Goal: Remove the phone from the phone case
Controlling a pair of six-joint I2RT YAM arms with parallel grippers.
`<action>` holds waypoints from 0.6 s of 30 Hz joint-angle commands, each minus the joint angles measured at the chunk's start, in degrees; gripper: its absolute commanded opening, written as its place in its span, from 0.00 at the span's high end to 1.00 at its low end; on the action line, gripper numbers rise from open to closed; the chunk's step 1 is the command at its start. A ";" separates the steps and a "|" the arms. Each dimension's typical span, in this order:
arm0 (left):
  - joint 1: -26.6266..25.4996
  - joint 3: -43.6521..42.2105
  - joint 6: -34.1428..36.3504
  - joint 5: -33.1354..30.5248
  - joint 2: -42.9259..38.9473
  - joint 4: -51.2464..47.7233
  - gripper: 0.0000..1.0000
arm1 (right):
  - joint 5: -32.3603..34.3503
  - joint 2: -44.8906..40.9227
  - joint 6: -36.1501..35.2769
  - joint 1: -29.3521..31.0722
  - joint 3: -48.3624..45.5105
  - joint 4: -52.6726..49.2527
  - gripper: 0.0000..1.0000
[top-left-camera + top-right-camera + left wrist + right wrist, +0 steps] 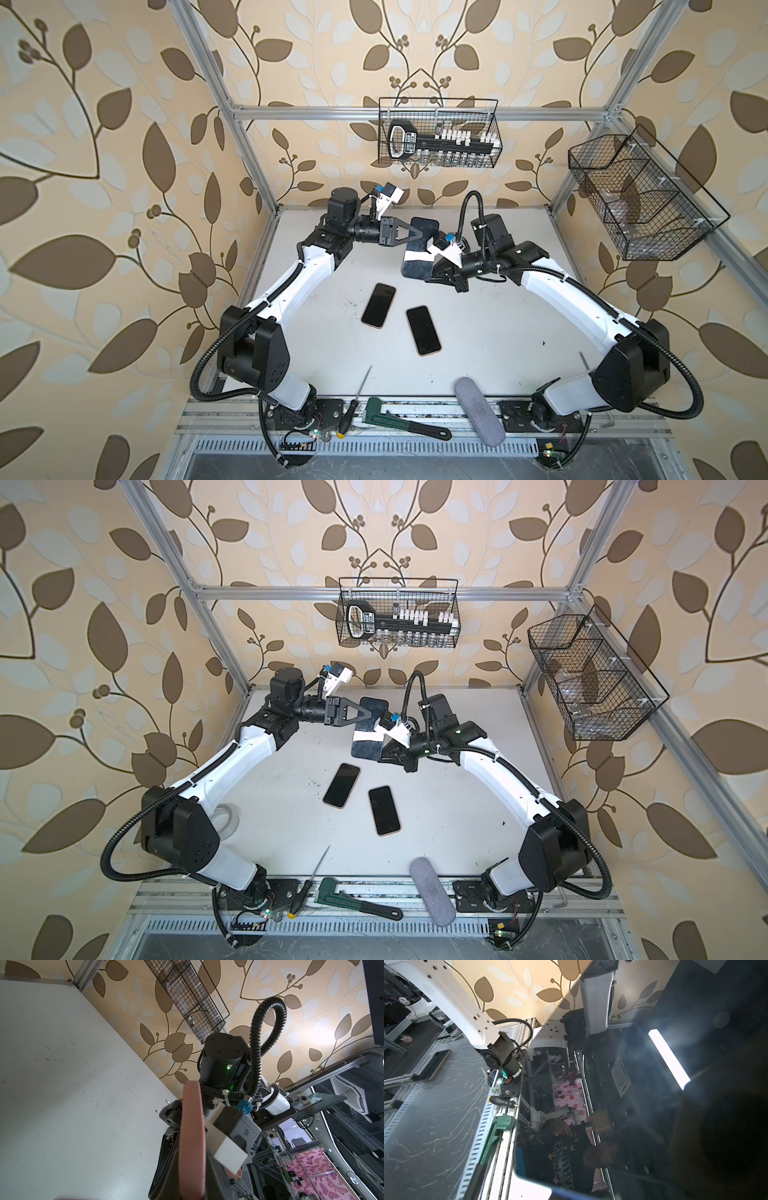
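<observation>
We have the dark, glossy-faced phone raised off the pale grey worktop toward its far side, near the middle. It is caught between both arms, so neither has to work against the surface. Our left hand comes in from the left and is closed tight on the far half of the phone. In the left wrist view the salmon-pink, round-edged phone case runs edge-on out of that grip. Our right hand is likewise clamped shut, on the near right edge. That opposed hold makes sense to us: one side can anchor the case while the other flexes or peels a corner. The right wrist view is filled by the phone's black glass and its reflections, so those fingers may be bearing on the case's lip or on the glass itself. We judge the phone fully seated, with pink showing only at the rim and a white band across its middle in both top views. A black, tan-rimmed spare handset and a second spare handset lie flat nearer us, well apart from both hands.
</observation>
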 commanded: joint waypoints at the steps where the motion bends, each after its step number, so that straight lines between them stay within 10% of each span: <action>1: -0.82 1.95 -2.28 -2.05 -2.85 1.84 1.00 | -0.44 -1.87 2.17 -0.33 -2.02 5.53 0.98; 10: -0.04 -0.51 -8.78 -15.38 -5.01 4.17 1.00 | -9.42 -10.40 20.82 -5.54 -14.15 26.05 0.57; 18: 0.94 -8.26 -20.90 -29.00 -8.68 13.05 1.00 | -7.48 -16.13 35.22 -8.03 -19.98 34.91 0.40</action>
